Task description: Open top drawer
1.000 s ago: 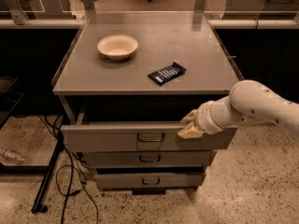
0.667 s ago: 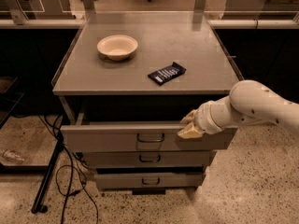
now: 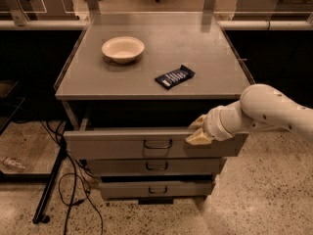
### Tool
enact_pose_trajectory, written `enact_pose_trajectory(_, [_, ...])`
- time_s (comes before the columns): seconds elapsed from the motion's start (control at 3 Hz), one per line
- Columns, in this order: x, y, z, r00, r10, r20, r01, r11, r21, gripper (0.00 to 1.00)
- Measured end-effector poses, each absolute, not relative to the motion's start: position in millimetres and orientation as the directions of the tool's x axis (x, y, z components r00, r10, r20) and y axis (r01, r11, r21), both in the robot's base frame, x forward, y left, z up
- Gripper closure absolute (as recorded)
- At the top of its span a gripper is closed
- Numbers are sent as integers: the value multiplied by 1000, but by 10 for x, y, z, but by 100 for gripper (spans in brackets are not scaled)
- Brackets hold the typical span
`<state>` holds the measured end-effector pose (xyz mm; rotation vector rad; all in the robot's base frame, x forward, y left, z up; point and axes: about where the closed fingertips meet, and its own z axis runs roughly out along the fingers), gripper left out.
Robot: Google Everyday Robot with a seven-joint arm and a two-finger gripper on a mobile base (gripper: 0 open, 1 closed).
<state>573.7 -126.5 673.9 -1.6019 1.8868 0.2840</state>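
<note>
Gripper [image 3: 198, 132], beige, at wide grey top drawer [image 3: 122, 143], lower centre.
Drawer lies left-right, partly out, front toward camera; gripper partly open, whether opening or closing cannot be told; grey surface [image 3: 146, 77] above, speckled floor [image 3: 264, 199].

Pincer [image 3: 197, 131] at upper right edge of half-open top drawer [image 3: 107, 145]
</note>
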Motion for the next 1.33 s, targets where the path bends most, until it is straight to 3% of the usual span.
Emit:
enact_pose_trajectory(0.33, [5737,-1265,6739,-53,-806,-590,-944,234,-234,12])
enact_pose_trajectory(0.67, [5737,-1264,6739,-53,-806,-590,-944,234,-234,11])
enact_pose_trajectory(1.33, [5712,-1270,6728,-52,-799,-600,-946,231,-227,58])
